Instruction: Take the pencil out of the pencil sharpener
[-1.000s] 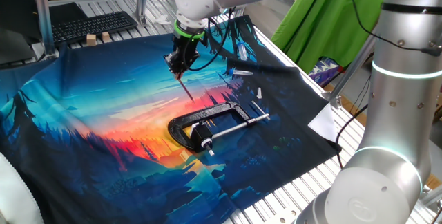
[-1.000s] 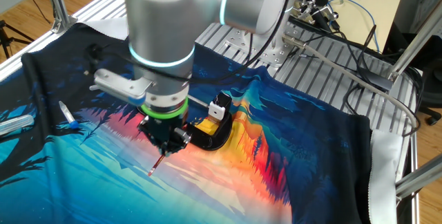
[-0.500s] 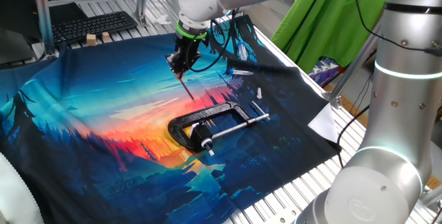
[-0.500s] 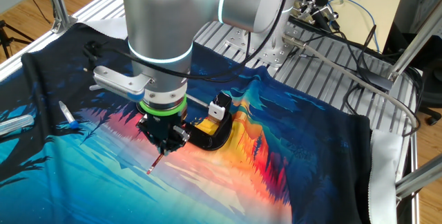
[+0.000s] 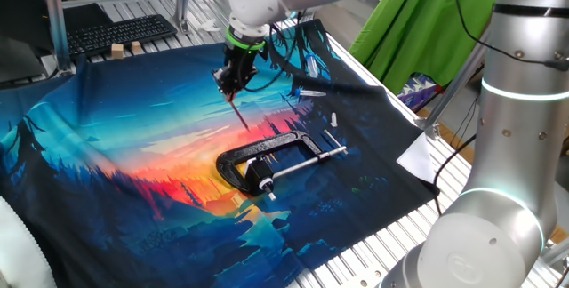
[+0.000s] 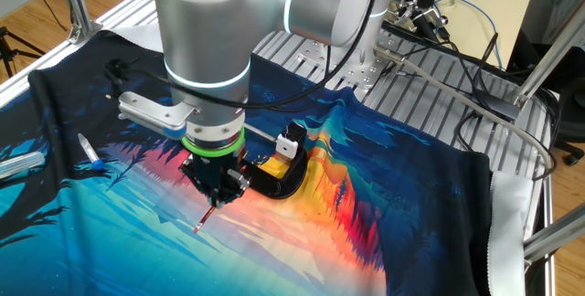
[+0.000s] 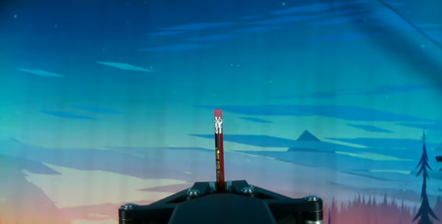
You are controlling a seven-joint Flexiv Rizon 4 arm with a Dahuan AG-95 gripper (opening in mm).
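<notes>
The arm [image 6: 203,49] has shifted slightly left in the other fixed view, carrying the pencil [image 6: 207,217].
</notes>
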